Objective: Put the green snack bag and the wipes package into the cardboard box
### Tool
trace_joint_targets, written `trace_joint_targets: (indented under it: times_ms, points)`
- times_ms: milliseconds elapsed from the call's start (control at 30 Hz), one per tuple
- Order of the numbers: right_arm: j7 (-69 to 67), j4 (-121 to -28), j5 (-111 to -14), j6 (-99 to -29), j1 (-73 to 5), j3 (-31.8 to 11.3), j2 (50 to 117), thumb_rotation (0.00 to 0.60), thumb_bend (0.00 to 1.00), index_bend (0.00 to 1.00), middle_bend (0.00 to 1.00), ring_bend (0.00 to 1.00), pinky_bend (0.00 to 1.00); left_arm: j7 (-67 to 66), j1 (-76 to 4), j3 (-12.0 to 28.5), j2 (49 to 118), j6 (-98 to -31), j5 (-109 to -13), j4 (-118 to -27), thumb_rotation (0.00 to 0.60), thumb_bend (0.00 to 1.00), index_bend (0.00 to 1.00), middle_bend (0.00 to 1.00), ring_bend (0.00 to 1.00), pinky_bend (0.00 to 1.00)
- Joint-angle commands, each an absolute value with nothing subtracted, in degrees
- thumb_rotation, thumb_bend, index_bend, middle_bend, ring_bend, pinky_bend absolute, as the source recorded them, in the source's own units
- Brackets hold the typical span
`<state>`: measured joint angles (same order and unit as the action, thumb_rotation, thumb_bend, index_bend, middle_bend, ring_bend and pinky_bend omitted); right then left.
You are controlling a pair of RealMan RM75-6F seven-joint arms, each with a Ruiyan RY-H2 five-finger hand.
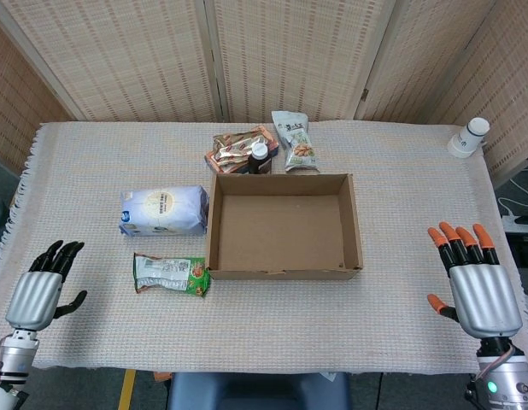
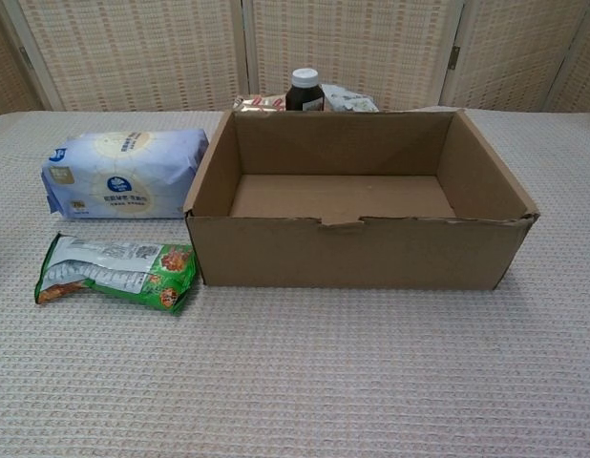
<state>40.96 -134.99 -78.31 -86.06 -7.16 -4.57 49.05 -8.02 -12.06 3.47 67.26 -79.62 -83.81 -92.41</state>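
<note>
Cardboard box sits open-topped at the middle of the tabletop, and we take it as our landmark. Just left of the box lies the wipes package; the green snack bag lies flat by the box's near left corner, almost touching it. Behind the box stand a dark bottle, a brown snack packet and a pale nut bag. A white jar stands far to the box's right, at the tabletop's back corner. Our left hand hovers well to the box's left, empty with fingers apart; our right hand is well to its right, fingers spread, holding nothing.
</note>
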Motion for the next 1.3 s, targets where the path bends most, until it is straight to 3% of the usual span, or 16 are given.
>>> trace_joint_targets:
  times_ms: [33, 733, 1300]
  points:
    - [41.0, -135.0, -77.9, -85.8, -7.3, -4.5, 49.0, 0.6, 0.11, 0.11, 0.08, 0.0, 0.02, -8.0, -12.0, 3.4, 67.4, -79.5, -83.7, -92.2, 0.6, 0.27, 0.09, 0.1, 0.03, 0.18]
    - [39.5, -135.0, -77.9, -85.9, -7.4, -4.4, 47.9, 0.6, 0.11, 0.11, 0.08, 0.0, 0.02, -18.1, -15.5, 0.0, 75.5, -71.8, -85.3, -93.6, 0.6, 0.27, 0.08, 0.1, 0.03, 0.19]
    - [37.6, -135.0, -77.9, -86.8, -7.0, -4.8, 46.4, 0.6, 0.11, 0.11, 0.08, 0.0, 0.02, -25.5, -24.7, 4.2, 79.5, -60.9, -79.1, -93.4, 0.6, 0.27, 0.08, 0.1, 0.03, 0.19]
